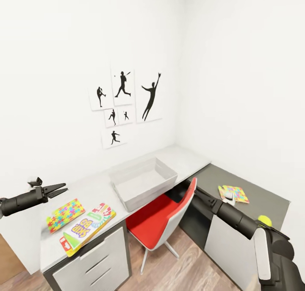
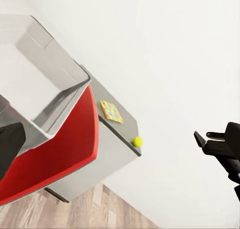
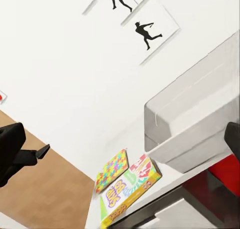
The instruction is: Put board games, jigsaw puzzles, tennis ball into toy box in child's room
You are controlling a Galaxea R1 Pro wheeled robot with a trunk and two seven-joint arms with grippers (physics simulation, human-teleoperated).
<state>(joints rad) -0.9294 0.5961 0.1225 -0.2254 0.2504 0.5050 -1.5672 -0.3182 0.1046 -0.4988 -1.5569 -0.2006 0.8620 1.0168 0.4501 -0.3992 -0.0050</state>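
The grey toy box (image 1: 144,181) sits empty on the light desk (image 1: 186,159); it also shows as toy box (image 2: 35,84) and toy box (image 3: 200,119). Left of it lie a colourful jigsaw puzzle (image 1: 65,214) and a Skip-Bo board game (image 1: 87,227), seen again as puzzle (image 3: 111,170) and board game (image 3: 131,189). A second jigsaw puzzle (image 1: 237,193) and the tennis ball (image 1: 264,219) rest on the dark desk; they show too as puzzle (image 2: 111,111) and ball (image 2: 137,141). My left gripper (image 1: 61,189) hovers open above the first puzzle. My right gripper (image 1: 198,192) is open by the chair back.
A red chair (image 1: 159,223) with a white back is tucked between the two desks, under the toy box's front. White drawers (image 1: 93,261) stand below the light desk. Baseball silhouettes (image 1: 127,102) hang on the wall. The floor is wooden.
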